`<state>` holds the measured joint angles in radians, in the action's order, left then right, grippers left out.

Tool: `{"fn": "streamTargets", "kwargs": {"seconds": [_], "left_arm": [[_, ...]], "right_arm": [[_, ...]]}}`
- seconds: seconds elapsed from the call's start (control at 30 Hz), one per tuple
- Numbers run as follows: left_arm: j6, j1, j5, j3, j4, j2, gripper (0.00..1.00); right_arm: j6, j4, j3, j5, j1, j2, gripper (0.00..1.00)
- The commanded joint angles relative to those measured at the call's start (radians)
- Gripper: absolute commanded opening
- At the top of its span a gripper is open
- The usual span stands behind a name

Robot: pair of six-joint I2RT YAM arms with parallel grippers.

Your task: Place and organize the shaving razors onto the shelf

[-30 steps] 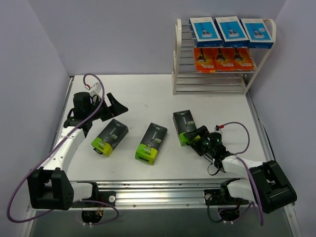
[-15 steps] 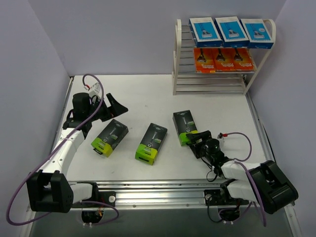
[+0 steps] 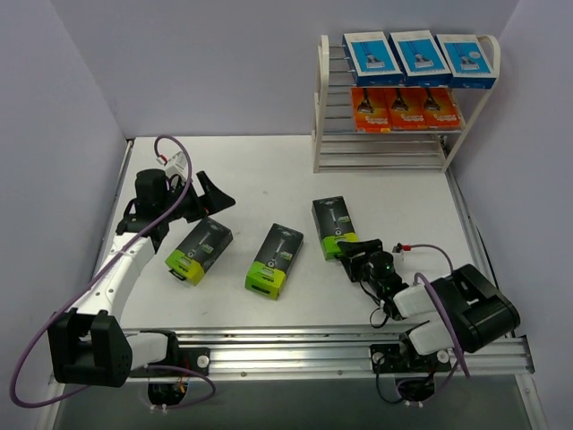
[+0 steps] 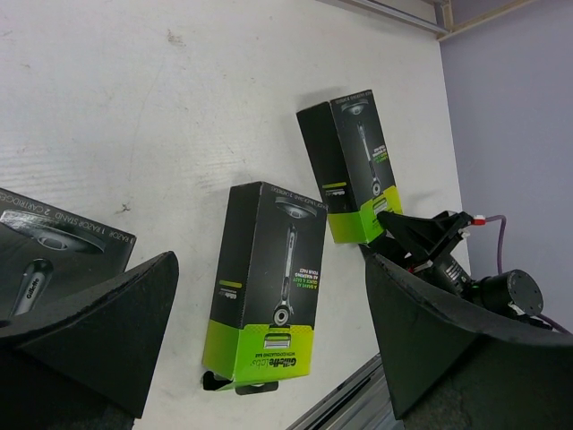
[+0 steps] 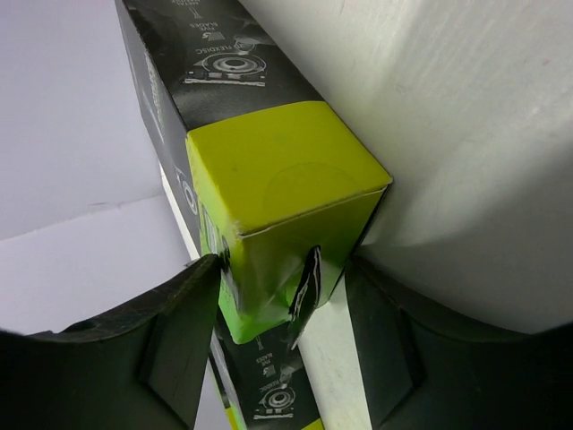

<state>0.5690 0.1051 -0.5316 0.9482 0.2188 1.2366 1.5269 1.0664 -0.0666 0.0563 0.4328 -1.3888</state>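
I'm working the right tool onto the right-hand black pack, which lies flat on the worktop with its lime end pointing to about 6 o'clock in the overhead view. The tool comes in low from 5 o'clock, its fingers spread and straddling that end. In the wrist view one finger looks pressed against the side of the carton. The other finger seems to stand just off it, though the shadow there is too deep for me to be sure.

Before closing I'd square up and push in further, so the pads sit on the long side walls, not only on the end corners. There's a small hang tab at the end which I'd keep out of the pinch. The carton looks light and likely to crush, so I'd squeeze gently and lift straight up.

The shelf stands at 1 o'clock. Its top tier is filled by the blue packs and the tier below by the orange packs, so I judge a lower tier is the target, approached low from the front.

The left tool hangs spread and holds nothing, just beyond the left pack. The middle pack lies between the two.
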Motion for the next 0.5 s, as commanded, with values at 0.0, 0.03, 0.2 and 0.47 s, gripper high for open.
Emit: {"fn": "streamTargets", "kwargs": {"seconds": [0.0, 0.03, 0.2, 0.47], "left_arm": [[-0.014, 0.004, 0.004, 0.012, -0.006, -0.023, 0.94], [-0.014, 0.004, 0.005, 0.012, -0.006, -0.023, 0.94], [-0.011, 0.005, 0.001, 0.012, -0.007, -0.017, 0.94], [-0.011, 0.007, 0.004, 0.011, -0.012, -0.02, 0.94]], "right_arm": [[0.004, 0.057, 0.013, 0.024, 0.0, -0.114, 0.53], [0.01, 0.087, 0.017, 0.022, -0.002, -0.133, 0.5], [0.013, 0.175, 0.028, 0.023, -0.008, -0.194, 0.31], [-0.022, 0.054, -0.01, 0.014, -0.014, -0.09, 0.18]]}}
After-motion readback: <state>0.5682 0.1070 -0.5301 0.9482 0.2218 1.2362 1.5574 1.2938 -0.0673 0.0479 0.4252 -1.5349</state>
